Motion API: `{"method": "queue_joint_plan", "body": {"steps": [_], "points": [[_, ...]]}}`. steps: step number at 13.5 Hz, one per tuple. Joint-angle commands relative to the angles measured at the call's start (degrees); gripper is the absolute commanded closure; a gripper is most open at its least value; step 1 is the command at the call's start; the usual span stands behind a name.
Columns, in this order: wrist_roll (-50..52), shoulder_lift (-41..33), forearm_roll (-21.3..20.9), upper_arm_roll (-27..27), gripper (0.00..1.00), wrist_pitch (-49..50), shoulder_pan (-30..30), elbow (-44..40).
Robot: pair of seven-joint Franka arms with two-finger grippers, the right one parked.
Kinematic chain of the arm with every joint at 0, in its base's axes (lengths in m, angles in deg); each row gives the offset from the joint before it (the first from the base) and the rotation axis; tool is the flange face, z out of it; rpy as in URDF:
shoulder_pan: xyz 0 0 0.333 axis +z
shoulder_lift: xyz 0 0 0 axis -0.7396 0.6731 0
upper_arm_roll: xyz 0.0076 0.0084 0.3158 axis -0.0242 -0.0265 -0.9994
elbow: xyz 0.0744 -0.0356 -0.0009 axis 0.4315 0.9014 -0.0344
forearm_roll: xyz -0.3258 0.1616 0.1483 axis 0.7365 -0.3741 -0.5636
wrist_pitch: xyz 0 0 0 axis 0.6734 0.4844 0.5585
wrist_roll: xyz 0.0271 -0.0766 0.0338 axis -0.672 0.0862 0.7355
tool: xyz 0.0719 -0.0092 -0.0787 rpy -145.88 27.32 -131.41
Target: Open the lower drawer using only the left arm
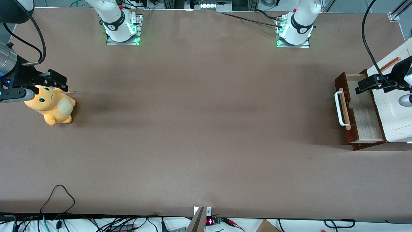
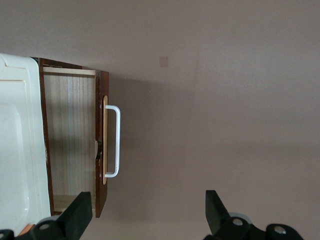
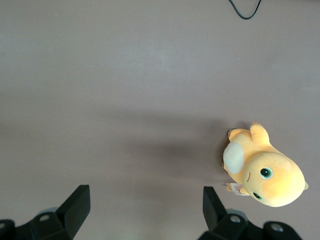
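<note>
Brown drawer already stands pulled out of the white cabinet at the working arm's end of the worktop, so the pincer, spread and holding nothing, hangs above it, probably because the handle needs no more pulling.

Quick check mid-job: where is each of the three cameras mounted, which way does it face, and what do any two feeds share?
Front view: high above the table's front edge, looking down at the brown table; both arm bases show.
Left wrist view: on the working arm, facing down at the pulled-out dark reddish-brown wooden lower drawer; the open black claw hangs above it.
Right wrist view: on the parked arm, facing down at an orange plush toy.
Front and left wrist views share the drawer and its white loop handle.
</note>
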Motion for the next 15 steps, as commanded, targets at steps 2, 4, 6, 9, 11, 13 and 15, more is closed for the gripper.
{"method": "queue_joint_plan", "body": {"steps": [2,4,6,9,11,13,15], "points": [[-1.8,-1.4,0.4,-0.3,0.00,0.0,0.2,1.6],[-2.0,-1.4,0.7,-0.2,0.00,0.0,0.1,0.3],[-2.7,-1.2,0.0,-0.2,0.00,0.5,0.2,-1.7],[-1.5,-0.3,0.6,-0.1,0.00,-0.5,-0.2,-2.1],[-1.9,0.1,2.7,-0.3,0.00,-0.7,1.0,-2.1],[-1.7,-0.1,2.0,-0.1,0.00,-0.6,0.9,-1.9],[-1.4,-0.1,0.3,0.4,0.00,-0.6,0.2,-1.8]]}}
